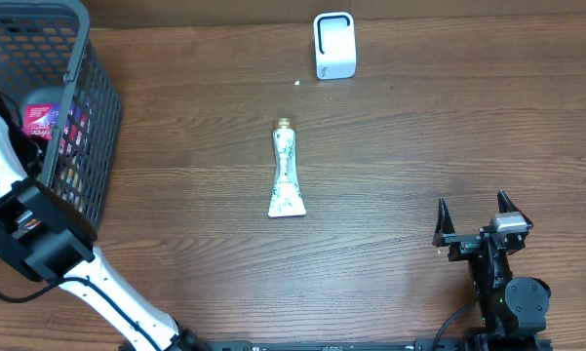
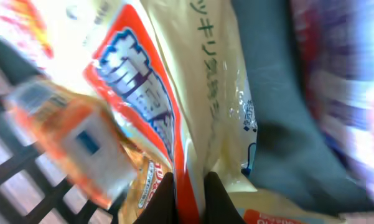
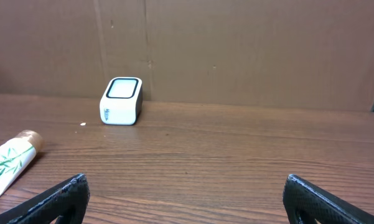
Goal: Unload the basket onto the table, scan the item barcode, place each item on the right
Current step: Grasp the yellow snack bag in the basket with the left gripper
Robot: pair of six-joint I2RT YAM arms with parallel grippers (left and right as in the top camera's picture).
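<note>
Cream-and-orange plastic fills the left wrist view: a packet (image 2: 174,93) with Japanese print, pinched between the closed fingers of the left tool (image 2: 190,202). That arm reaches into the dark mesh basket (image 1: 88,146) at the far left of the counter (image 1: 419,117). The right tool (image 1: 472,210) sits near right, jaws spread wide, holding nothing. A white scanner (image 1: 334,45) stands at the far edge. A slim tube (image 1: 286,171) lies mid-counter, cap pointing far, well apart from both tools.
</note>
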